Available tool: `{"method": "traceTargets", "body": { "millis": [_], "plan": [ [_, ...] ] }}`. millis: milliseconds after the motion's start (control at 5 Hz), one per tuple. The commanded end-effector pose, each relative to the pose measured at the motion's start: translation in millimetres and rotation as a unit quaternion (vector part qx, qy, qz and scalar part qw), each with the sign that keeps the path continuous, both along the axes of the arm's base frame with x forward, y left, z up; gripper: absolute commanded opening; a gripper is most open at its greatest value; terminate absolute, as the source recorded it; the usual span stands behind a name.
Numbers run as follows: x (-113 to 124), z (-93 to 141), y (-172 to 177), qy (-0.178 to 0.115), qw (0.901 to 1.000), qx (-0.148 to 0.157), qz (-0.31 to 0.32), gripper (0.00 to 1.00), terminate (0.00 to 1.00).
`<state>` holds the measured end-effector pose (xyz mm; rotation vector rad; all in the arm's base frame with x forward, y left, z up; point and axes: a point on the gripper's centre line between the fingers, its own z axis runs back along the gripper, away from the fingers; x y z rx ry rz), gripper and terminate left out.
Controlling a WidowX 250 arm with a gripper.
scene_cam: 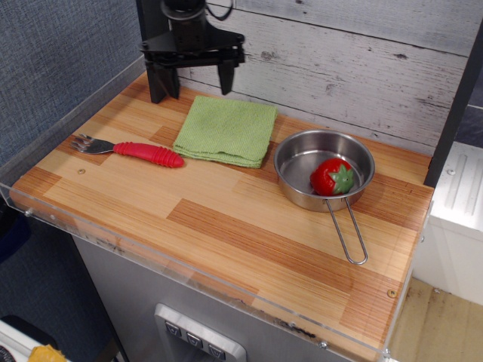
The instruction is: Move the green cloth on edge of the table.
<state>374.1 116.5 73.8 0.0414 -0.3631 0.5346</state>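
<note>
Lying flat on the striped wooden plank table (226, 226) in the single overhead-angled view, the light green, folded, ribbed fabric cloth (226, 130) is sitting toward the back of the surface, close to the whitewashed board wall, with one long side just beside the red-handled metal fork (136, 150) and its right corner near the round steel pan (298, 162) that is holding a red toy strawberry (333, 176). The black two-fingered gripper (195, 78) is hanging above the rear left part of the table, near the cloth's back left corner but apart from it, and its jaws are standing spread wide with nothing between them. The cloth is looking soft, light and limp, so it is probably going to sag and unfold if lifted by one layer only; the ribbed weave is likely offering good friction against the fingers, and nothing about it is seeming fragile. A sensible hold, as a judgement, is a pinch down onto a thick folded border, perhaps the near edge or a corner where several layers are stacked, so that the whole square is travelling together. Dragging it across the smooth planks toward the clear acrylic rim (189, 268) at the front is also looking workable, provided the fork and the pan's wire handle (347, 235) are being kept clear.
</note>
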Motion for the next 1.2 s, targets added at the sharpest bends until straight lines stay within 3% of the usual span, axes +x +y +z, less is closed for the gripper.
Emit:
{"method": "traceTargets", "body": {
  "millis": [0, 600, 1000],
  "plan": [
    [20.4, -13.7, 1.8, -0.005, 0.9997, -0.013, -0.020, 1.00, 0.00],
    [41.5, -40.5, -10.5, 0.013, 0.9987, -0.026, -0.042, 1.00, 0.00],
    [25.1, -53.1, -23.6, 0.042, 0.9967, -0.043, -0.055, 1.00, 0.00]
  ]
}}
